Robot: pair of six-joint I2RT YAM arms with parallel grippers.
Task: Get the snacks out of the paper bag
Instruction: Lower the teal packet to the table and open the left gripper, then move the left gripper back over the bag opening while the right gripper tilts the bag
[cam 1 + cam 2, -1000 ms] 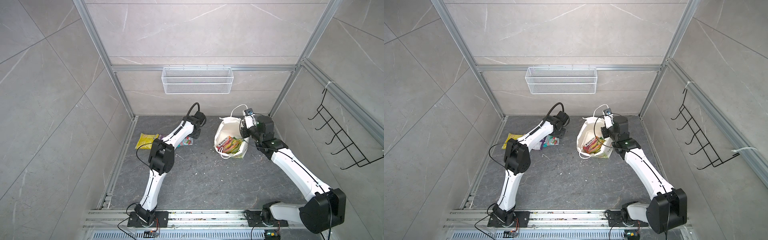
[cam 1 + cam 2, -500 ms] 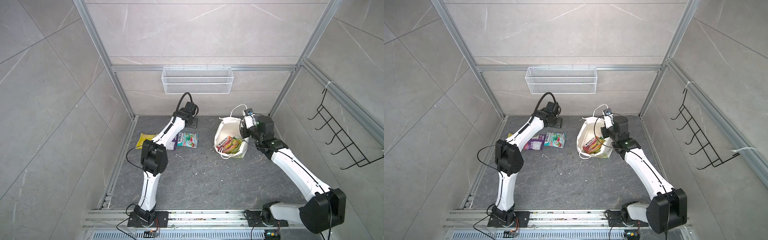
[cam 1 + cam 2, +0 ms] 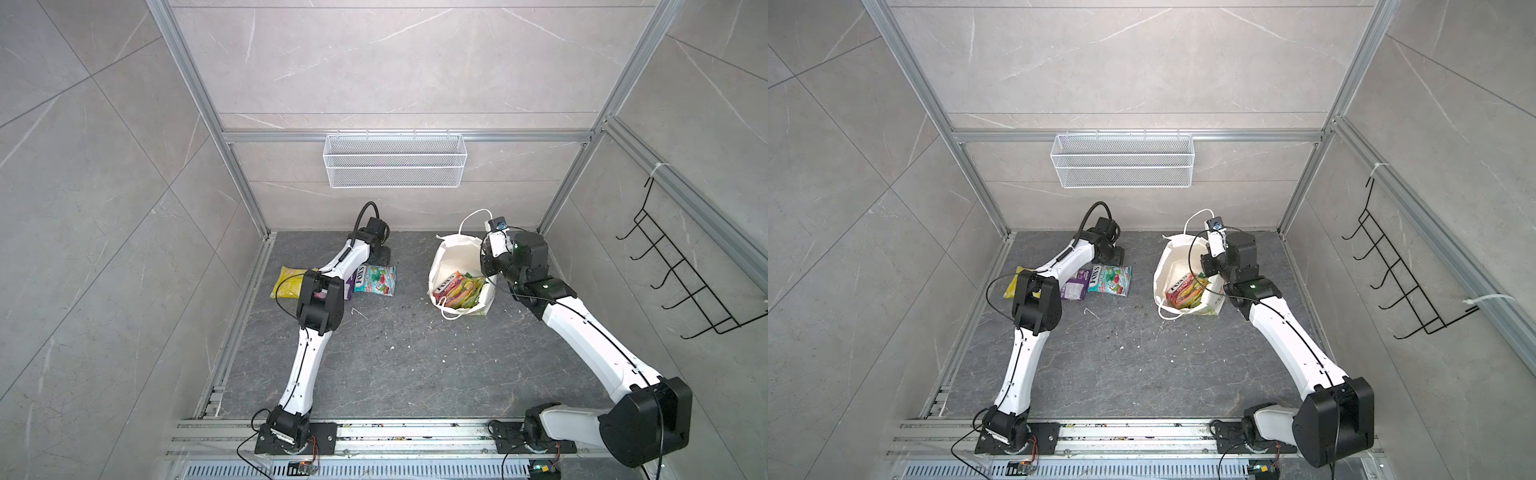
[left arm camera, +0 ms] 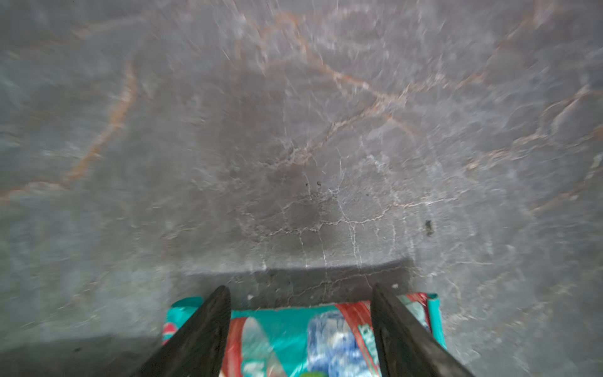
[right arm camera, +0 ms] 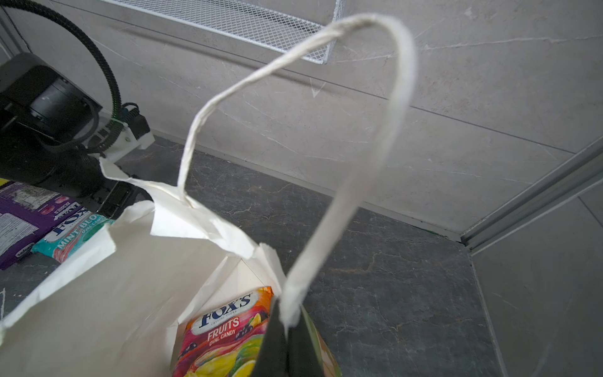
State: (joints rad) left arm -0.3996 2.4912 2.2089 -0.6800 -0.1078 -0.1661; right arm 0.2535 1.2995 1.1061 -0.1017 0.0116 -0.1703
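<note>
Three snack packets are lying in a row on the dark floor [image 3: 395, 353], left of the paper bag [image 3: 451, 257]. The yellow packet [image 3: 286, 282] is lying farthest left, the purple packet [image 3: 1073, 286] is showing partly under the left arm, and the teal-red packet [image 3: 378, 280] is lying nearest the bag but apart from it. The left gripper [image 4: 300, 287] is hovering over that packet's far edge with its two fingers spread wide, grasping nothing.

The bag is standing open at the far right. The right gripper [image 5: 288, 326] is clenching its right rim at the root of one of the two cord handles. That upright handle [image 5: 385, 130] is arching upward, and the drooping handle [image 3: 446, 311] is lying on the near side. Inside, one orange-red packet [image 3: 449, 284] is leaning against green-yellow packets [image 3: 471, 293], whose number cannot be told.
</note>
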